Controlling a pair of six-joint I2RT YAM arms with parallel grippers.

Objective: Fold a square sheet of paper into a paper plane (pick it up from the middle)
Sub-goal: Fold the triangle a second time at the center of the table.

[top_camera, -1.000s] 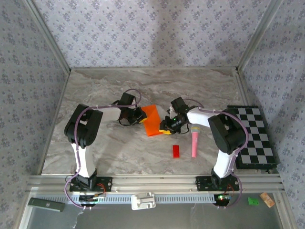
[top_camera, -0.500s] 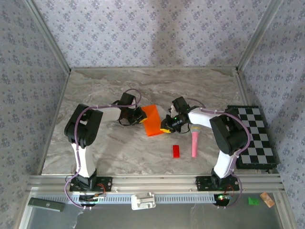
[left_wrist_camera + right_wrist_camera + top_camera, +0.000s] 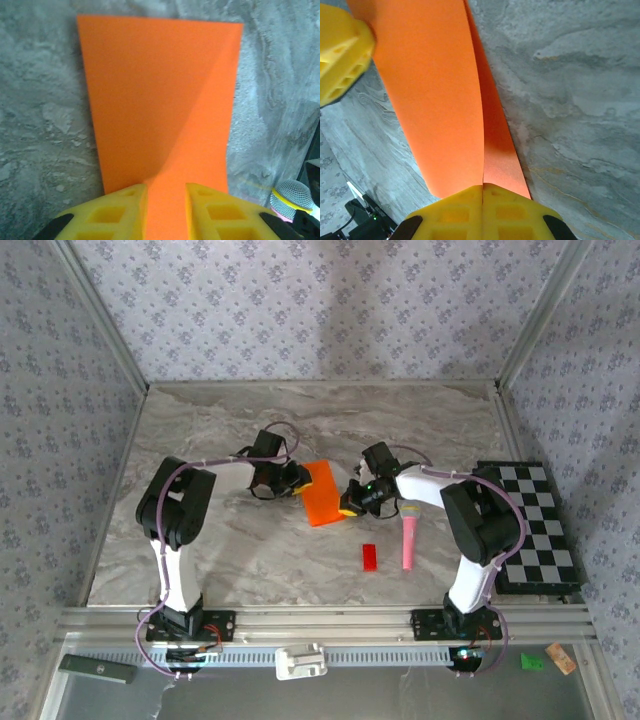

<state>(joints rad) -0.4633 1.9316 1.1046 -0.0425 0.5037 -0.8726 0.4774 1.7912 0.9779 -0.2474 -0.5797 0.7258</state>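
Left gripper [image 3: 166,202]: jaws slightly apart, an edge of the sheet [image 3: 160,100] between them. Sheet: orange, mid-table between both grippers, partly folded; judged light, limp, easily creased or torn; best taken at an edge near the fold. Right gripper [image 3: 483,197]: jaws together, opposite edge pinched between them.

Orange sheet of paper [image 3: 321,492], apparently folded double, sits centred on table [image 3: 250,540].

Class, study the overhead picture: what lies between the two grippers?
The square sheet of paper, folded over, spans the gap in the top view: right gripper shut on one edge, left gripper open at the other.
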